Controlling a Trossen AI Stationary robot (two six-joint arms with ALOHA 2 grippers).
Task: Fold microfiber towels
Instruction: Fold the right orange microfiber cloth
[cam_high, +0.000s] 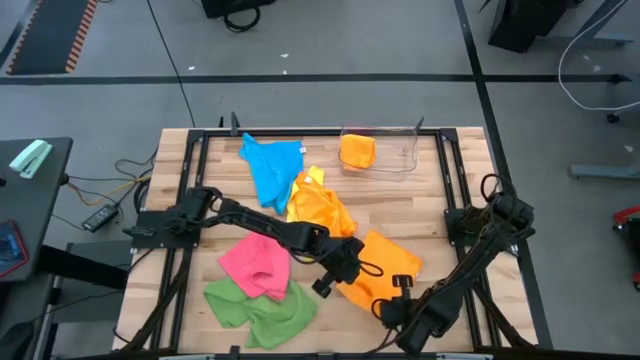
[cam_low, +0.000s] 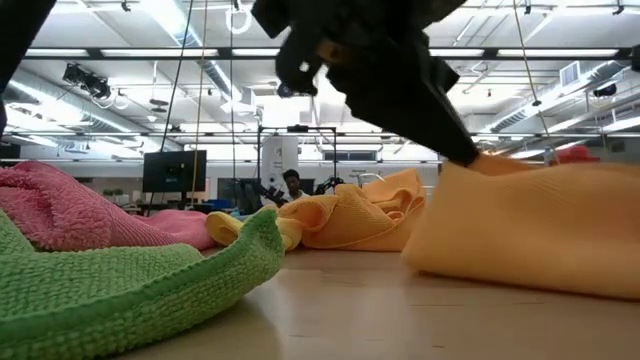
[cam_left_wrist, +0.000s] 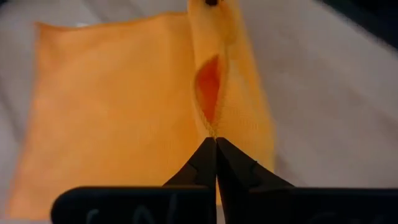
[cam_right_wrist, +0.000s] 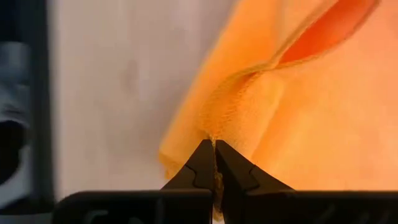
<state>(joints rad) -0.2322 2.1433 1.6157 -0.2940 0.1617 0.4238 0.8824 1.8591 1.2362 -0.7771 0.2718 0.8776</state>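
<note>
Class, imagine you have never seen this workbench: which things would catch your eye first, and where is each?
First, the orange towel near the table's front right, pinched at its edges by both the left gripper and the right gripper, fingers shut on the cloth. Then the bright heap around it: a pink towel and a green towel at front left, and a blue towel towards the back.
</note>
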